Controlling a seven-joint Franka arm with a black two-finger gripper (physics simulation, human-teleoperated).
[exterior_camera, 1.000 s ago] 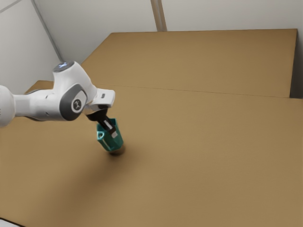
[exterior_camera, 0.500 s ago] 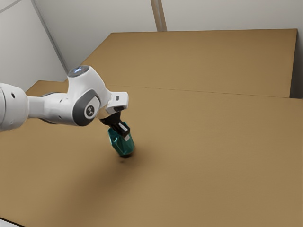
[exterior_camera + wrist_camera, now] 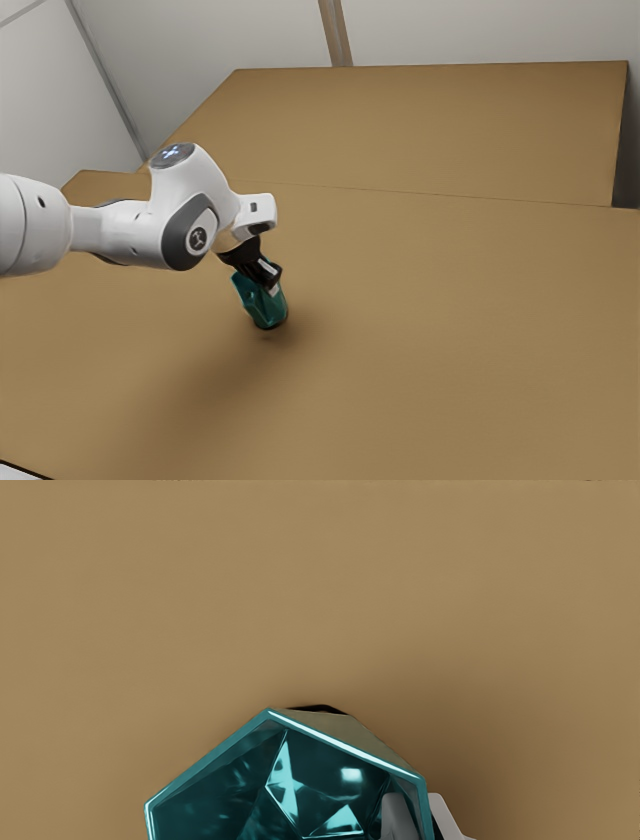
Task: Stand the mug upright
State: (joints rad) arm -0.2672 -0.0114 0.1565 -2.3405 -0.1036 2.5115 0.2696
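Counted from where I stand, clock directions taken from the exterior view's centre. Faceted, glossy teal mug [image 3: 262, 308]: one, between seven and eight o'clock. White, jointed robot arm with grey trim [image 3: 190, 205]: one, at nine. Black two-finger gripper [image 3: 273, 287]: one, at the arm's end. Grey-tipped fingers [image 3: 445, 817]: two, one inside the mug's rim, one outside. Broad, flat brown tabletop [image 3: 450, 330]: one, crossed by one thin seam. Upright brown strip [image 3: 337, 32]: one, at twelve.
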